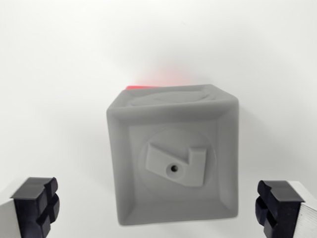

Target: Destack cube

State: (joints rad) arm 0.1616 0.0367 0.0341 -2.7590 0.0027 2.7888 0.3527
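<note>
Nearest, the claw stands wide open and holds nothing — one black fingertip at the left, the other at the right. Between them, a little farther, is the grey cube. Behind it a red edge shows — maybe a second cube, I cannot tell. I judge the destacking not yet started.

Bare white tabletop (featureless) suggests a lab bench.
</note>
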